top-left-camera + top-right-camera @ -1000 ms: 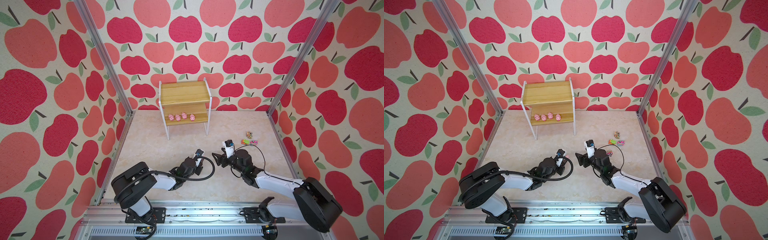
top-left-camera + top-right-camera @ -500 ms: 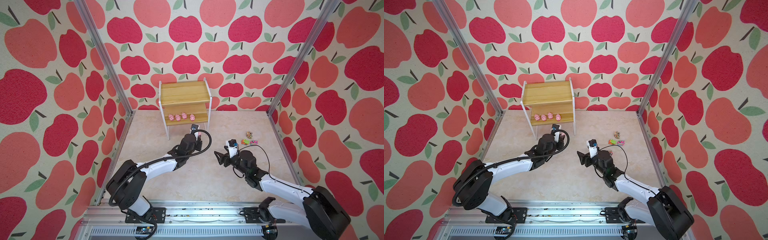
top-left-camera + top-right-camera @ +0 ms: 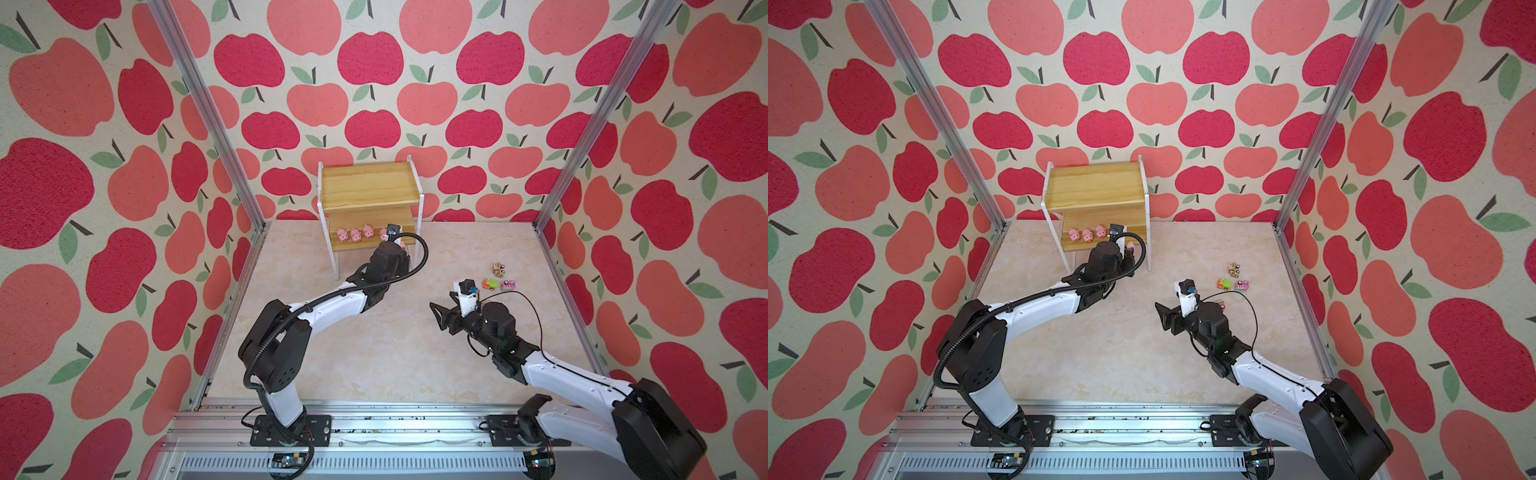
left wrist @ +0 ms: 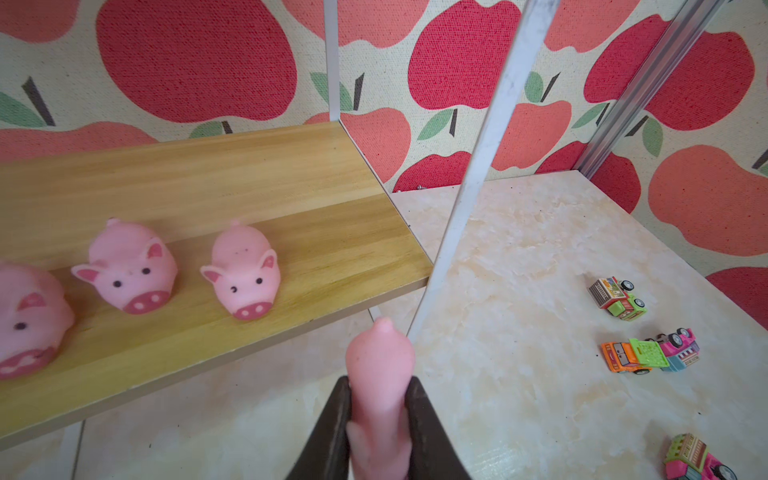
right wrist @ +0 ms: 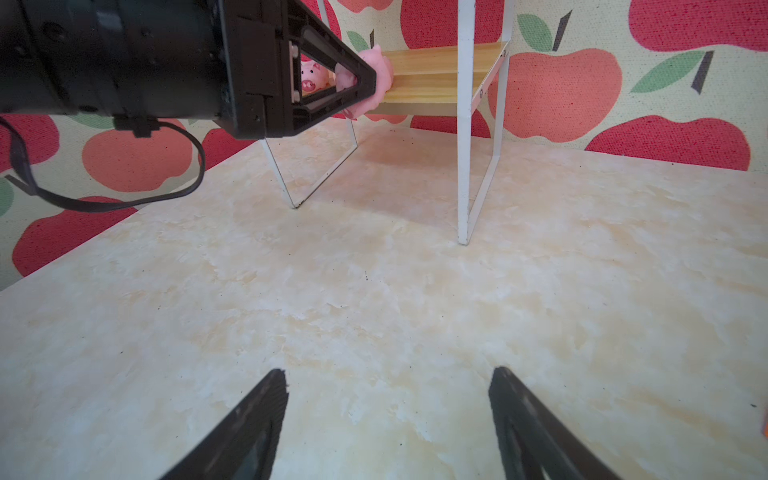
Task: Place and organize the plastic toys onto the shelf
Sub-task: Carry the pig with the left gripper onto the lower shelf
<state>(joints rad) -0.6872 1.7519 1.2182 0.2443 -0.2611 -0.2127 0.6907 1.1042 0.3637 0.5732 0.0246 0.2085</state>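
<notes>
Four pigs [image 3: 355, 235] stand on the shelf's [image 3: 370, 183] lower board, and your left pincer [image 4: 379, 384] clamps the fifth pig [image 4: 380, 353] just off that board's right front corner. Four trucks [image 4: 619, 299] lie on the desk [image 3: 374, 332] right of the shelf, unshelved, with your right pincer [image 5: 388, 374] wide and empty. In a top view, the left arm [image 3: 388, 259] half-hides the fourth pig [image 3: 382, 235].

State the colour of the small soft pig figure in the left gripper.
The pig figure is pale pink; left wrist view.

Apple-print walls [image 3: 374, 104] rise around a pale marbled floor [image 3: 395, 353]; silver posts [image 3: 203, 104] stand at its far corners.
</notes>
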